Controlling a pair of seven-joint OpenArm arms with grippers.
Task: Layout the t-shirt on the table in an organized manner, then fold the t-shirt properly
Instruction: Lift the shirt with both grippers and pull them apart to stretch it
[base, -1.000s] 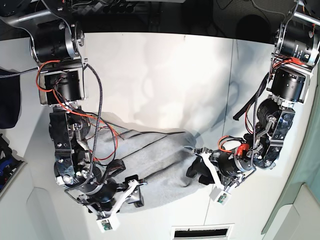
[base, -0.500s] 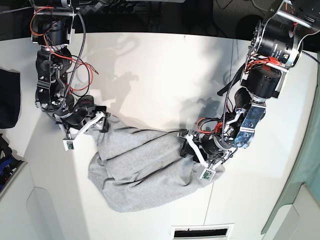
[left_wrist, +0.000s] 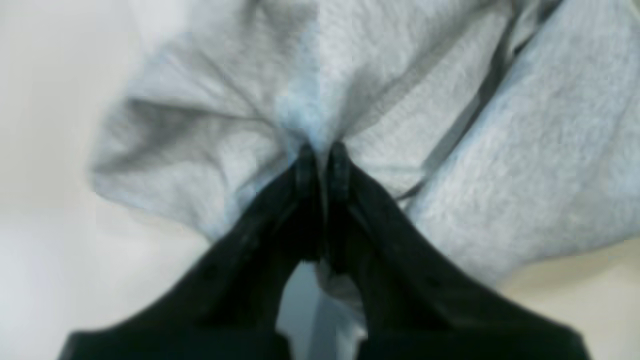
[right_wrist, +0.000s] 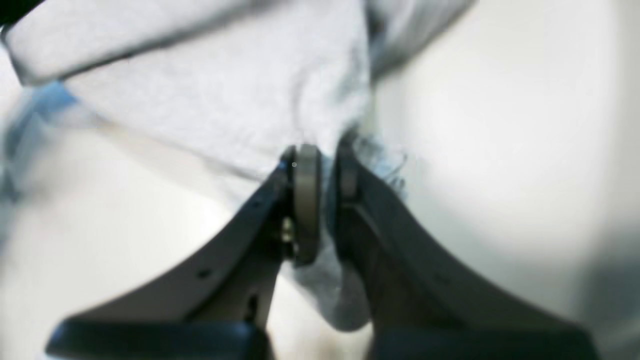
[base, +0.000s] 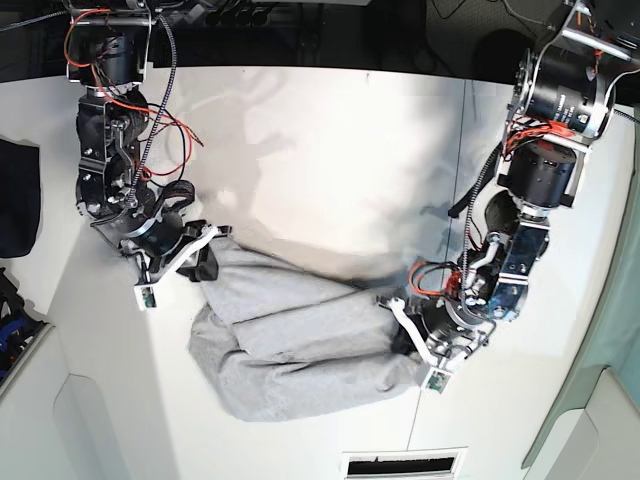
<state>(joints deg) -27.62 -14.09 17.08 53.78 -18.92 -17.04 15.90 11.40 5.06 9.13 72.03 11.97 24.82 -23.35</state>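
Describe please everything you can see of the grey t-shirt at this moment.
The t-shirt is light heather-grey, soft knit cloth, bunched in long folds on the white table; no lettering shows. The right gripper is shut on an edge of it at the base view's left, and the left gripper pinches a gathered fold at its other end. Cloth hangs between both pairs of jaws.
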